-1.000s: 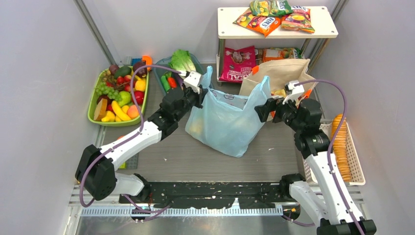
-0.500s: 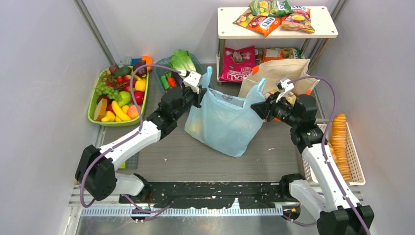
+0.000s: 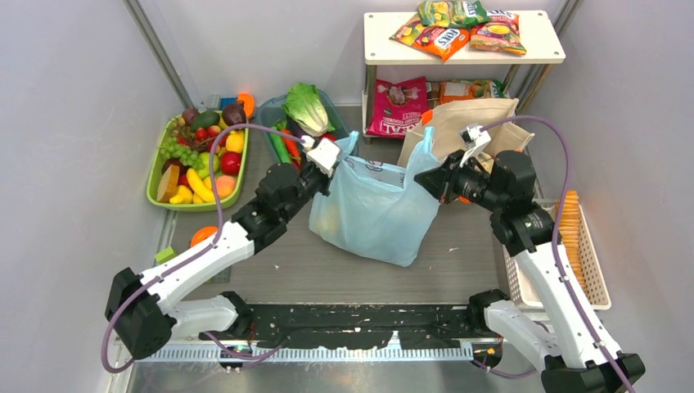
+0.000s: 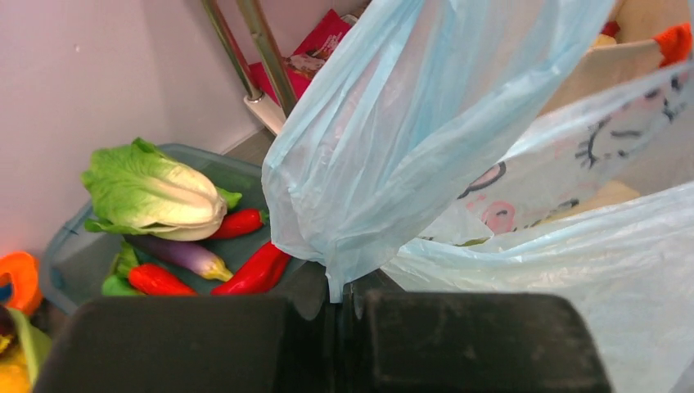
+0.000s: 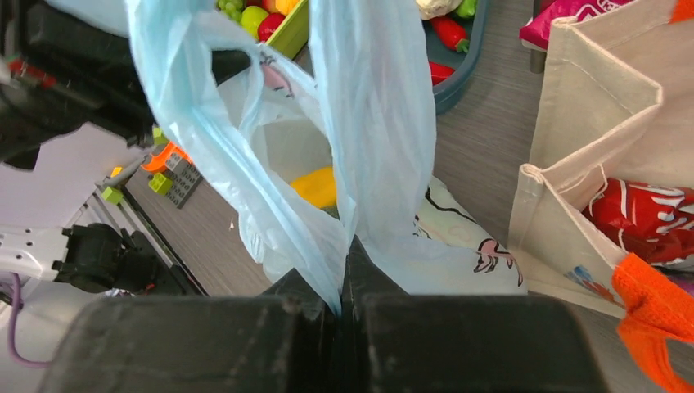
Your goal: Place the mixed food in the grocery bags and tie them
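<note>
A thin light-blue plastic bag (image 3: 375,209) stands in the middle of the table, its two handles raised. My left gripper (image 4: 350,296) is shut on the bag's left handle (image 3: 347,141), and my right gripper (image 5: 342,304) is shut on its right handle (image 3: 427,146). Inside the bag a yellow piece of food (image 5: 316,186) shows. Behind it stands the beige canvas tote (image 3: 475,121) with orange handles (image 5: 655,307) and a red snack packet (image 5: 646,214) inside. More snack packets (image 3: 442,39) lie on the white shelf. A pale-green cabbage (image 3: 306,106) rests in the teal tray.
A green tray of toy fruit (image 3: 195,155) sits at the left, a teal tray (image 4: 74,254) with red peppers and an aubergine beside it. A white mesh basket (image 3: 596,270) with a long loaf of bread stands at the right edge. Small toy blocks (image 3: 164,255) lie near the left arm.
My right gripper moved left onto the bag's right handle and shut on it. My left arm drew back toward me, still holding the left handle, and the bag's mouth stretched.
</note>
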You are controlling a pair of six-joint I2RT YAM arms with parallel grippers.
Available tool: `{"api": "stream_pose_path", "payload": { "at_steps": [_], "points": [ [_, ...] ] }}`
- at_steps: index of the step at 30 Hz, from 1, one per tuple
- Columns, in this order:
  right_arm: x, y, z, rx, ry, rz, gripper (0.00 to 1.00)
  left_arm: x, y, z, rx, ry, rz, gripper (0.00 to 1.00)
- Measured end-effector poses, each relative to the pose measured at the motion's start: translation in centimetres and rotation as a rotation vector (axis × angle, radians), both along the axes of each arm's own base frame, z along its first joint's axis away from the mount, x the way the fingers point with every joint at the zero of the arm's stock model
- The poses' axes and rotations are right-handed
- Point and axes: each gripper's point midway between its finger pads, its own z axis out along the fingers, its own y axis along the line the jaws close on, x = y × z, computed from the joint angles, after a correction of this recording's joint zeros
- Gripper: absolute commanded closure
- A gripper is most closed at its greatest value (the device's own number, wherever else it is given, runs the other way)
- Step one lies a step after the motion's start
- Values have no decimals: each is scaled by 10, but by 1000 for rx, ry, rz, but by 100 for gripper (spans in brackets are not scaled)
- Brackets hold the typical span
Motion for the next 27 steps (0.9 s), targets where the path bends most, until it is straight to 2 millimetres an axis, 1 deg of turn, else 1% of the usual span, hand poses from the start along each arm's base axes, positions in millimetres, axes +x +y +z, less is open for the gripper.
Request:
{"api": "stream_pose_path", "payload": {
  "at_steps": [2, 5, 7, 9, 12, 14, 16, 19, 22, 27],
  "points": [
    [0, -2, 7, 3, 29, -19, 95, -11, -1, 5, 61, -51, -14, 100],
    [-1, -1, 3, -2, 71, -27, 95, -23, -1, 6, 155, -105, -41, 100],
    [-3, 2, -5, -13, 108, -23, 95, -31, -2, -1, 241, -123, -84, 100],
    [-7, 8, -15, -30, 147, -2, 95, -40, -6, -14, 336, -127, -151, 100],
    [-13, 18, -24, -50, 182, 28, 95, -51, -10, -28, 435, -135, -209, 100],
    [-15, 23, -27, -59, 190, 45, 95, -61, -16, -32, 494, -155, -254, 100],
    [-17, 28, -28, -64, 189, 59, 95, -69, -24, -30, 551, -181, -287, 100],
    [-20, 36, -28, -66, 179, 82, 95, -74, -37, -24, 615, -220, -318, 100],
    [-23, 44, -32, -72, 181, 110, 95, -75, -46, -22, 649, -235, -333, 100],
    [-30, 57, -37, -76, 187, 163, 95, -73, -50, -27, 684, -222, -335, 100]
  ]
}}
